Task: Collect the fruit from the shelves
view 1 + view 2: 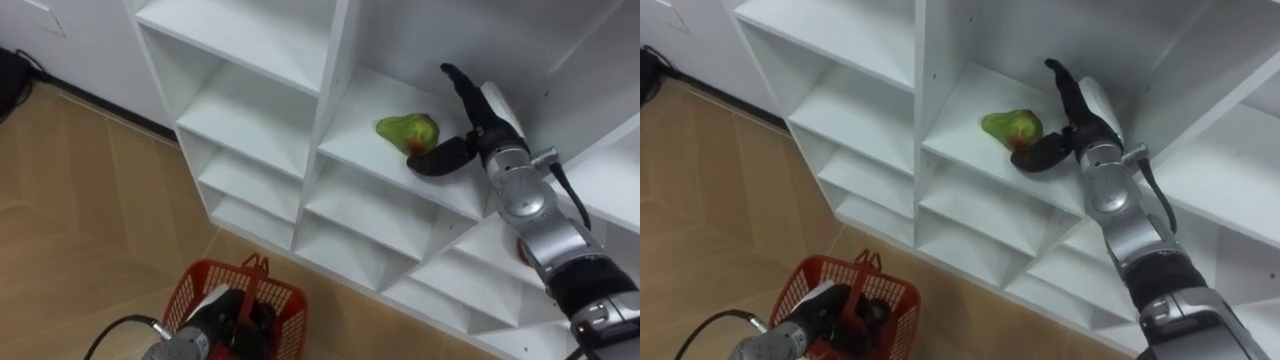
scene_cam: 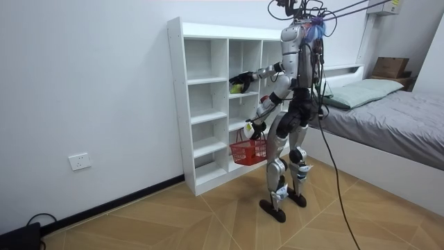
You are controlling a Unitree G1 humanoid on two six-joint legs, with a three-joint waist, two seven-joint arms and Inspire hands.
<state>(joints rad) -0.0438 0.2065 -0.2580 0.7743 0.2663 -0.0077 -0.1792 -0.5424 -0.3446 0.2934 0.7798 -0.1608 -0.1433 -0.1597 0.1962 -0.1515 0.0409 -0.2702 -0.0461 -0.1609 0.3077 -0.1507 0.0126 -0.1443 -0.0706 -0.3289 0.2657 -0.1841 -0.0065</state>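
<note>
The robot stands facing the white closet (image 1: 262, 42), with the red basket (image 1: 186, 292) hanging low at its side from the left robot hand (image 1: 222, 312), which is curled round the handle. The right robot hand (image 1: 484, 124) reaches into a middle compartment, spread, with fingers straight and thumb hooked beneath. It is right beside the green fruit (image 1: 408, 130) lying on the shelf board, perhaps touching it but not clasping it. This looks like the picking step: next the hand must close round the fruit, lift it clear and carry it down to the basket.
</note>
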